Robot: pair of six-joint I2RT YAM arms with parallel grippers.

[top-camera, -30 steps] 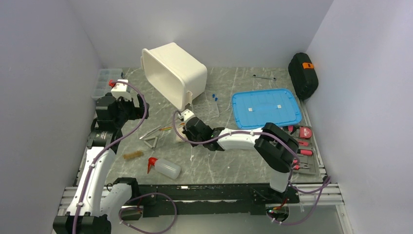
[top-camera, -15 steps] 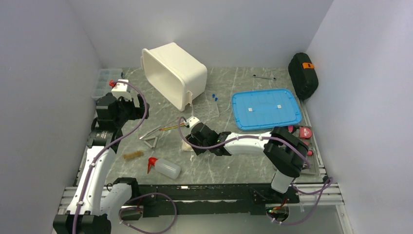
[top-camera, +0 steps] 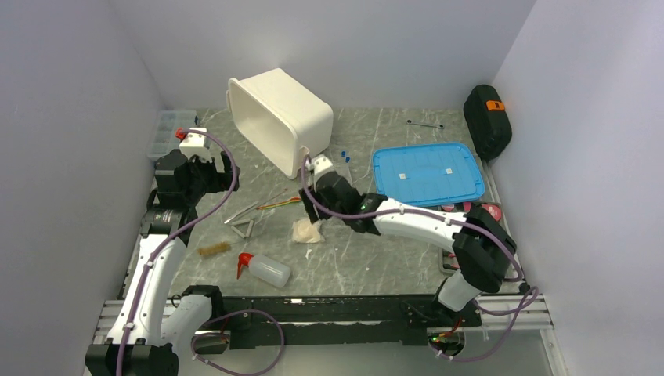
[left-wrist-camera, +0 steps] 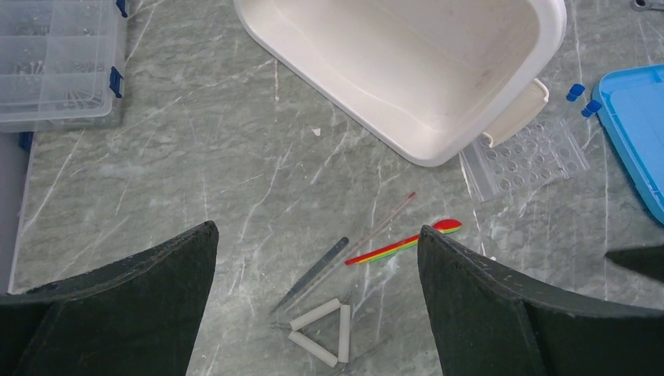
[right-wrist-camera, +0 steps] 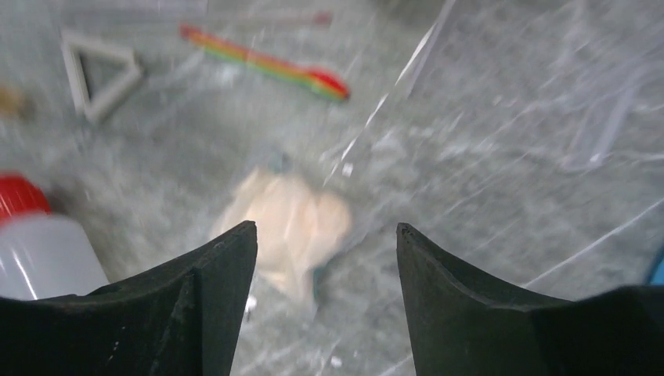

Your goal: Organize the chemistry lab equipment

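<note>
Two grippers are empty with fingers spread, and the right gripper (top-camera: pixel 312 200) hovers above the crumpled white pad (right-wrist-camera: pixel 290 223), which lies on the table (top-camera: pixel 376 258) just nearward of its tips, much closer than the left gripper (left-wrist-camera: pixel 315 232).

Top view: right arm (top-camera: pixel 407 223) hides most of tube rack (top-camera: pixel 347 174); its elbow covers part of hand tools (top-camera: pixel 492 210). Wire brush (top-camera: pixel 211 249) tiny brown streak, bristles unresolvable.
Left wrist view: organizer box (left-wrist-camera: pixel 55 63) and white bin (left-wrist-camera: pixel 407 70) clipped at top edge, blue lid (left-wrist-camera: pixel 634 133) at right edge. Dark wedge below lid, likely right arm.
Right wrist view smeared throughout: white pad (right-wrist-camera: pixel 286 223) just pale lump. Squeeze bottle (right-wrist-camera: pixel 47 258) cut by left edge.
</note>
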